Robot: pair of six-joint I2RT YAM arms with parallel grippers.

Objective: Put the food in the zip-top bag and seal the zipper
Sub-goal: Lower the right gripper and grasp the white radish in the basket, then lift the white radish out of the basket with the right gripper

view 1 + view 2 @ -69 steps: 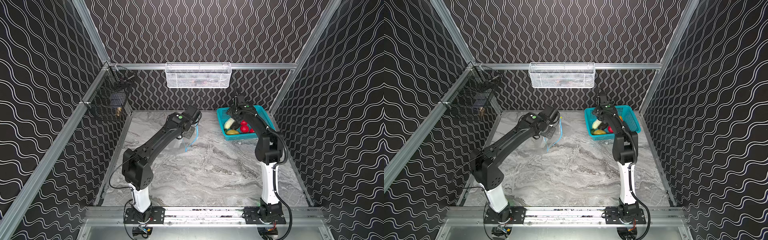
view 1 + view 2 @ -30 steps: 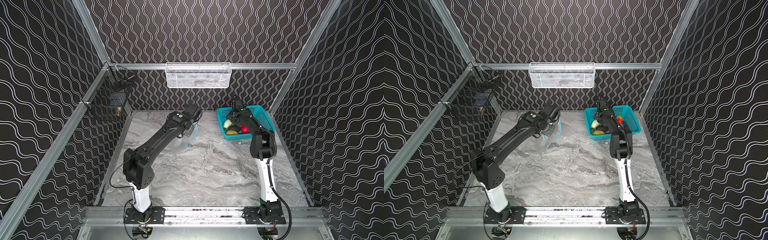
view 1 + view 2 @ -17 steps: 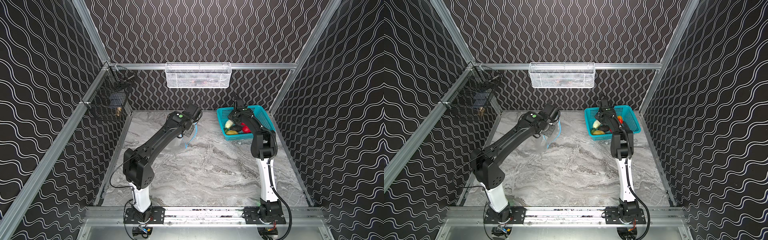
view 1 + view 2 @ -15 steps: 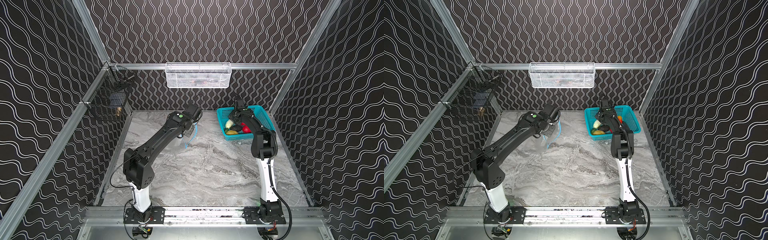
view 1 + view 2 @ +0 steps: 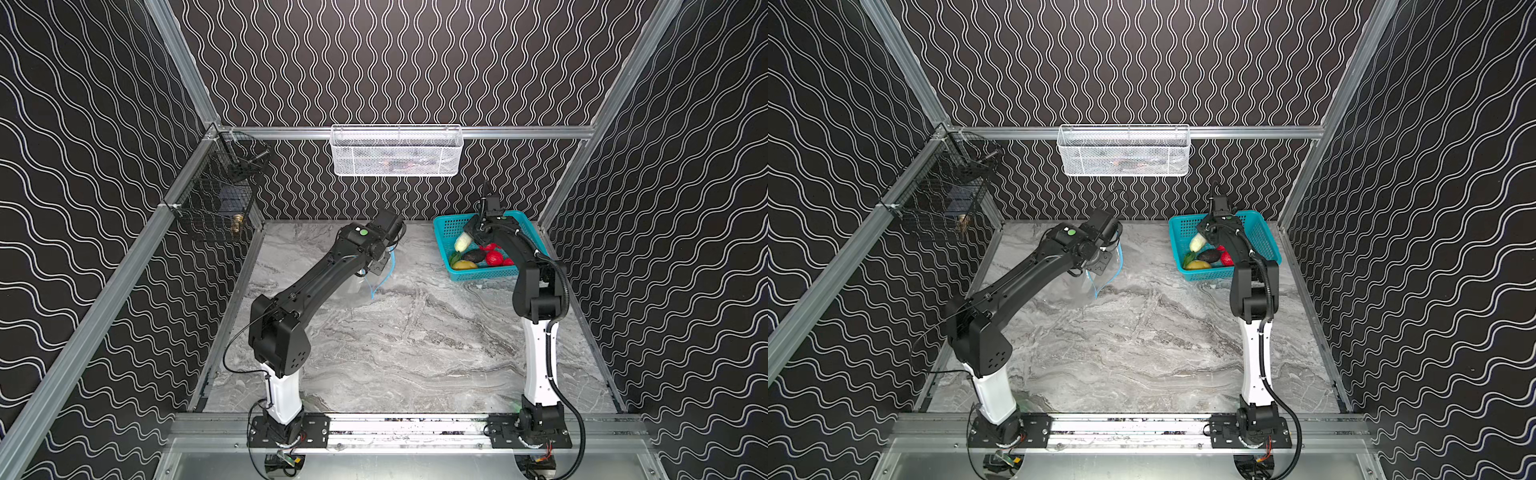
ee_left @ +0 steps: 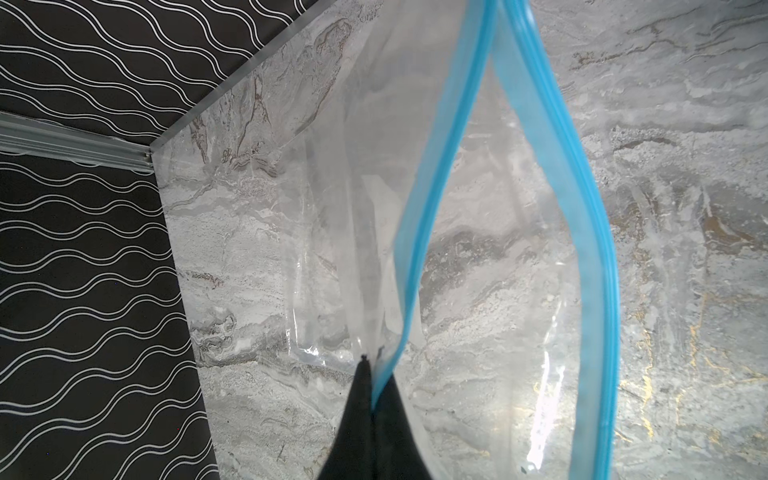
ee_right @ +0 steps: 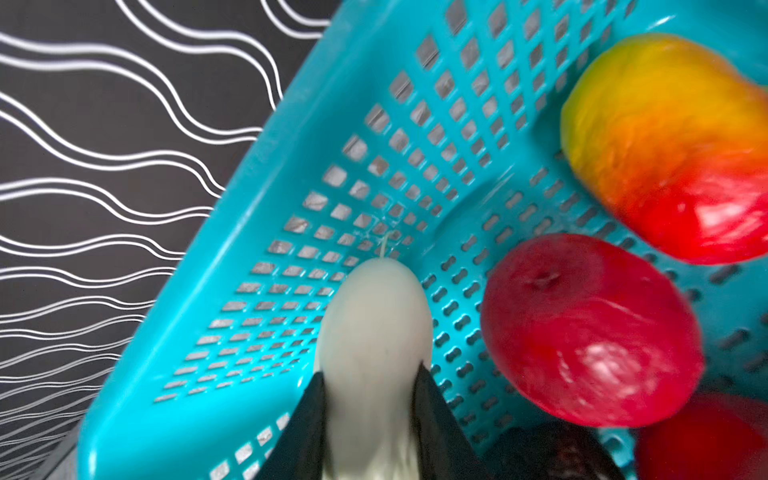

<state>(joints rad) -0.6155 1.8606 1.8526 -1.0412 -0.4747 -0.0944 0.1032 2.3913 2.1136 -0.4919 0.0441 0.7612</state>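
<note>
In the left wrist view my left gripper [image 6: 372, 374] is shut on one lip of the zipper [image 6: 432, 187], the light-blue strip. It holds the clear zip-top bag [image 6: 498, 291] up with its mouth gaping. Both top views show the bag [image 5: 357, 286] [image 5: 1077, 286] hanging under that gripper at the back left. My right gripper [image 7: 370, 374] is inside the teal basket [image 7: 291, 166], shut on the white oblong food [image 7: 374, 316]. Beside it lie a red fruit [image 7: 590, 332], an orange-red one [image 7: 673, 145] and a dark one [image 7: 548, 453]. A yellow piece [image 5: 464, 264] lies at the basket's front.
The teal basket [image 5: 451, 226] stands at the back right corner of the marble table [image 5: 395, 340]. A white mesh basket [image 5: 397, 151] hangs on the back wall and a black wire cage [image 5: 216, 208] on the left wall. Patterned walls close in three sides.
My right gripper has narrowed and closed on the white oblong food in the basket. The left gripper and the bag have stayed where they were.
</note>
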